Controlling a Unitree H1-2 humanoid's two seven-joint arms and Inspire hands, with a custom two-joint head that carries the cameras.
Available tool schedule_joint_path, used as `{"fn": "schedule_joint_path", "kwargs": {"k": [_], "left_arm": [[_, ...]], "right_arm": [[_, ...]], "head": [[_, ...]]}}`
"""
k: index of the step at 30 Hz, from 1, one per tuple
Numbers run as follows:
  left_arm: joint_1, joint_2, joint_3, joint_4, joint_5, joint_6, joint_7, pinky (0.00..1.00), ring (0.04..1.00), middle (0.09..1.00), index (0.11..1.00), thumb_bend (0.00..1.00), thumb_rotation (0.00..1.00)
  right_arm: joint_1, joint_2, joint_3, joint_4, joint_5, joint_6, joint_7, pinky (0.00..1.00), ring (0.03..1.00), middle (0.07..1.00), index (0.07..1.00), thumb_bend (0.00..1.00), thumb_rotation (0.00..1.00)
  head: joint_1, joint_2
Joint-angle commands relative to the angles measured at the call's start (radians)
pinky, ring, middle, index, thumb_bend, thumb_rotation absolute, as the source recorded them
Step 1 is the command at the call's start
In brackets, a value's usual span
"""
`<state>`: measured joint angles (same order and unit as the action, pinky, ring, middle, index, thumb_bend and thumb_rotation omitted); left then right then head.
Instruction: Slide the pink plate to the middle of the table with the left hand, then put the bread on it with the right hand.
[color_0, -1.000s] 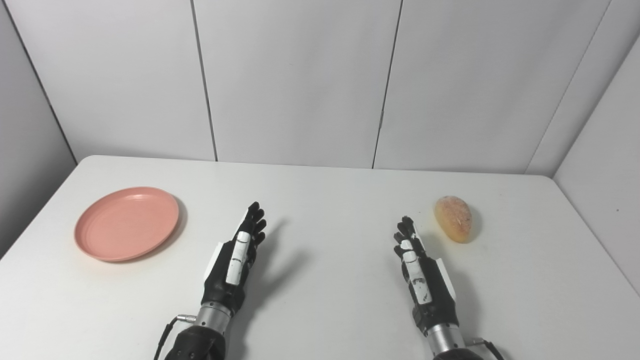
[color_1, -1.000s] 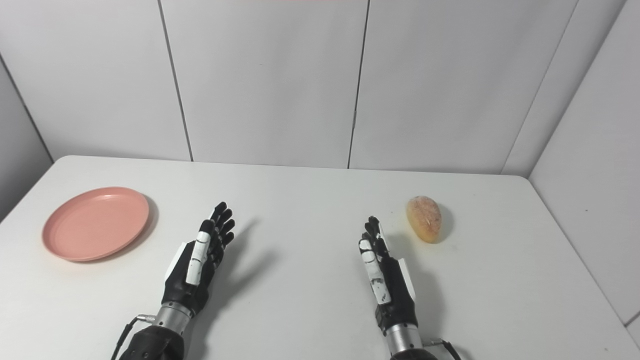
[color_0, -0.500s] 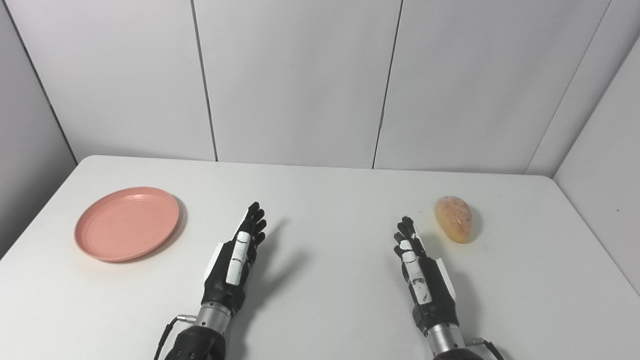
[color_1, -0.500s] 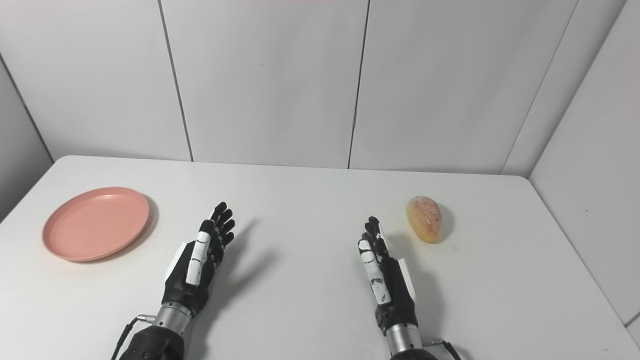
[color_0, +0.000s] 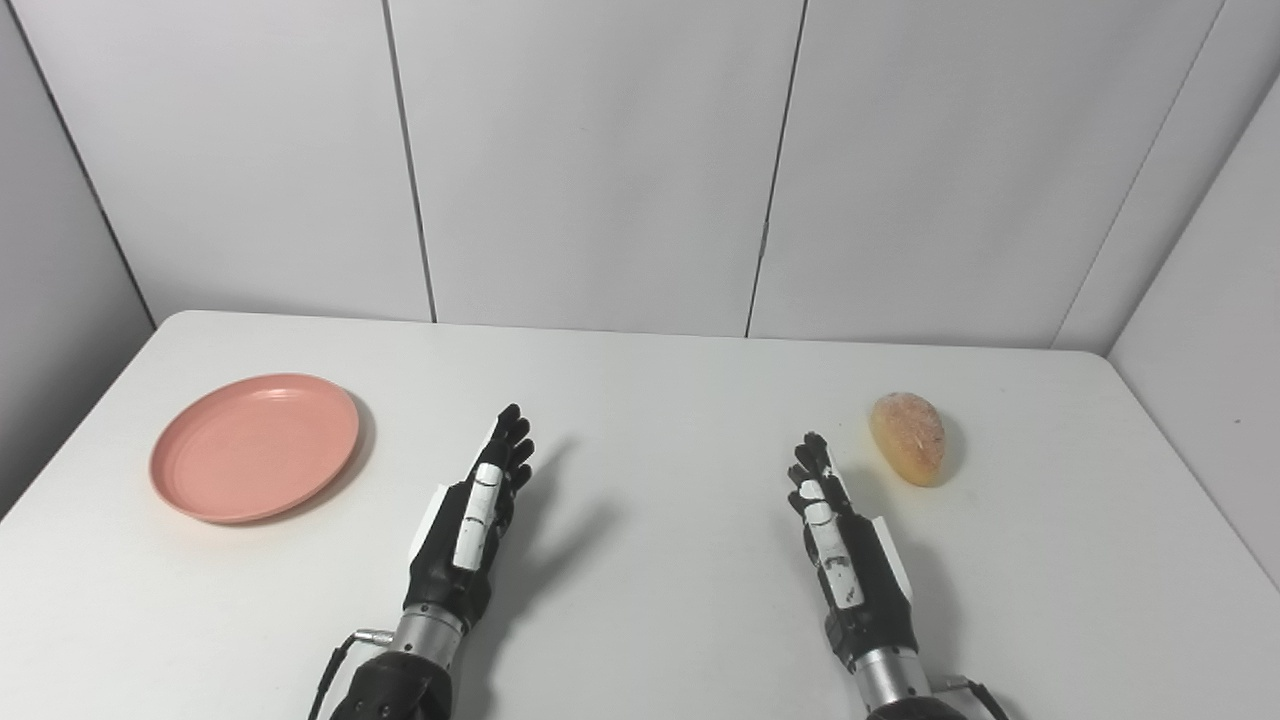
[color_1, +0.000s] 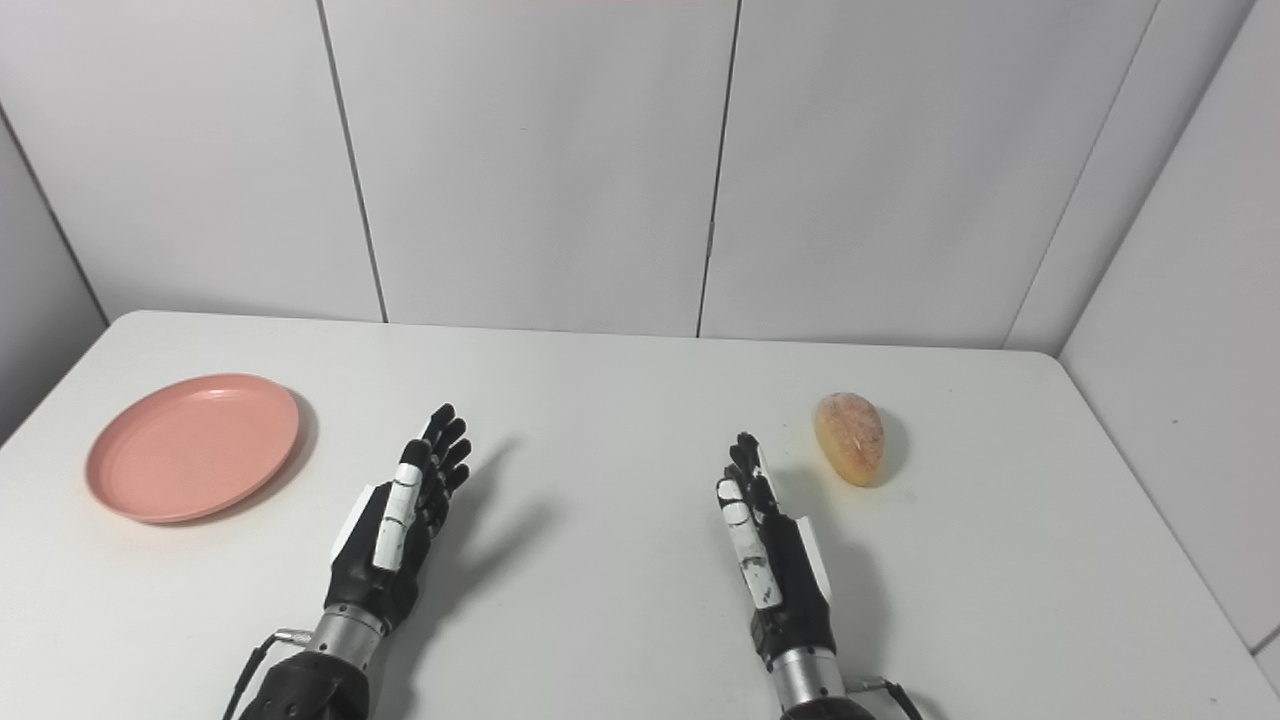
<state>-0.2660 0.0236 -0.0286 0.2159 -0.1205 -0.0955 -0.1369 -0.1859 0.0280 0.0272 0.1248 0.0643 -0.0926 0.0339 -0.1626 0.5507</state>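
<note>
A round pink plate (color_0: 254, 446) lies empty on the left side of the white table (color_0: 660, 400). A small oval bread roll (color_0: 908, 437) lies on the right side. My left hand (color_0: 472, 520) hovers over the near middle of the table, right of the plate and apart from it, fingers straight and open, holding nothing. My right hand (color_0: 840, 545) hovers near the front, left of and below the bread, apart from it, fingers straight and open, holding nothing. The same scene shows in the right eye view, with the plate (color_1: 192, 446) and bread (color_1: 850, 437).
White panel walls stand behind the table and along both sides. The table's far edge meets the back wall. A cable (color_0: 335, 665) runs from my left wrist.
</note>
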Motion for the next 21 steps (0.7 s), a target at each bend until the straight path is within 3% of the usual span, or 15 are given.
{"fn": "schedule_joint_path", "kwargs": {"k": [1, 21], "left_arm": [[0.024, -0.002, -0.002, 0.015, 0.018, -0.013, 0.009, 1.0, 1.0, 1.0, 1.0, 0.72, 1.0], [0.023, -0.004, 0.002, 0.018, 0.035, -0.013, 0.016, 1.0, 1.0, 1.0, 1.0, 0.73, 1.0]], "right_arm": [[-0.031, 0.002, -0.004, -0.025, 0.001, -0.033, 0.003, 1.0, 1.0, 1.0, 1.0, 0.6, 0.89], [-0.035, 0.001, -0.005, -0.024, -0.001, -0.027, 0.001, 1.0, 1.0, 1.0, 1.0, 0.61, 0.88]], "head": [[0.001, 0.001], [-0.002, 0.002]]}}
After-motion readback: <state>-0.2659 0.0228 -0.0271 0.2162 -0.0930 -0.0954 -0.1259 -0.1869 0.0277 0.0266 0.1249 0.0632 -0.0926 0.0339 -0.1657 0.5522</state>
